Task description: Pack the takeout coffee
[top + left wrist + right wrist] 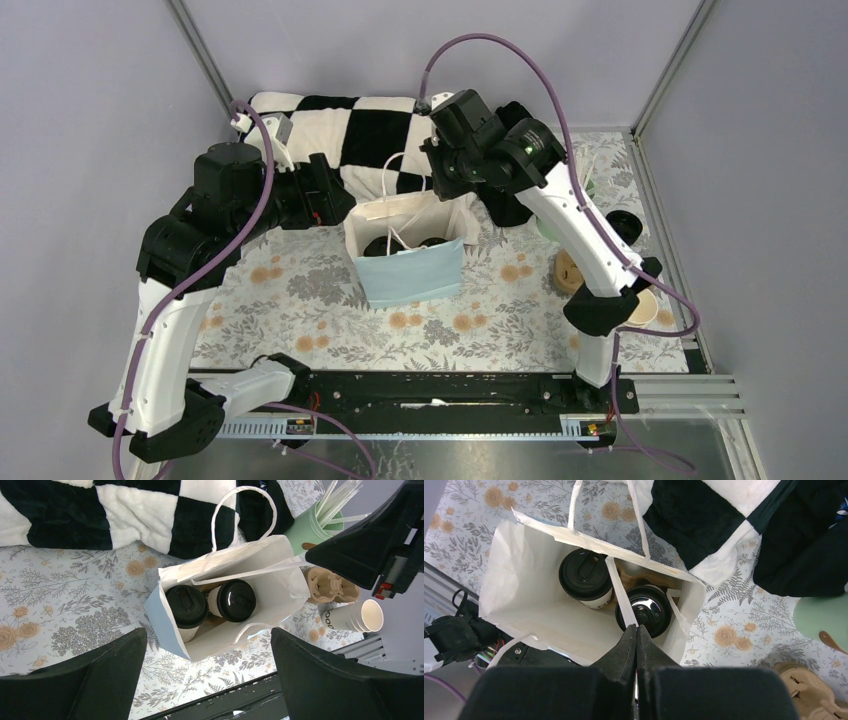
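Two takeout coffee cups with black lids stand side by side inside the open paper bag, white inside and light blue outside. The right wrist view looks down on the same lids. My right gripper hangs over the bag's back rim, shut on a white wrapped straw. The bag's handle loops stand free. My left gripper is open, above and to the left of the bag, with nothing between its fingers.
A black-and-white checkered blanket lies behind the bag. To the right are a mint-green cup of white sticks, a brown pulp carrier and stacked white cups standing upright. The black rail runs along the near edge.
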Controlling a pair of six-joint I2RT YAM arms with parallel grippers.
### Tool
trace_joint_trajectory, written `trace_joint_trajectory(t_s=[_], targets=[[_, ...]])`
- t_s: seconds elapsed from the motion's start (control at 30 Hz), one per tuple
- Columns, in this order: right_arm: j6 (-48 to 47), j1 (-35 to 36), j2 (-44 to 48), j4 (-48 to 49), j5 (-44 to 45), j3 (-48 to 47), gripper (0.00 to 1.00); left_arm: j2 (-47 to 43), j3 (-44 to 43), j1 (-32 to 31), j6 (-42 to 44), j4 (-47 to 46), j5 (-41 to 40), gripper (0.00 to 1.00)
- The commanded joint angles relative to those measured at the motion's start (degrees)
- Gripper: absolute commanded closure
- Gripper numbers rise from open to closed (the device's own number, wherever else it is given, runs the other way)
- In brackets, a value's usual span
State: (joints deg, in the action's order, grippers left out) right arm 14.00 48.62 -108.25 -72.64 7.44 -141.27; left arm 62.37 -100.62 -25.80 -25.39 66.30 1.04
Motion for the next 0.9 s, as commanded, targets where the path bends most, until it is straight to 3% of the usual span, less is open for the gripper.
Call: trace_joint_trajectory(t_s=[0.0,0.47,0.87], targets=[[0.14,0.95,-1.65,1.67,2.36,-2.8,1.0,-0.85,-0.94,0.31,1.02,-1.75,-0.86,0.03],[-1.64,2.77,-4.41,-0.71,9.25,-3.04,1.0,-1.45,-0.9,0.31,1.13,-1.59,-2.27,0.02],[-1.89,4.52,-7.78,2.66,7.64,-2.87,1.0,-1.87,-1.12,0.3,1.13,-1.2,-2.6,0.02]])
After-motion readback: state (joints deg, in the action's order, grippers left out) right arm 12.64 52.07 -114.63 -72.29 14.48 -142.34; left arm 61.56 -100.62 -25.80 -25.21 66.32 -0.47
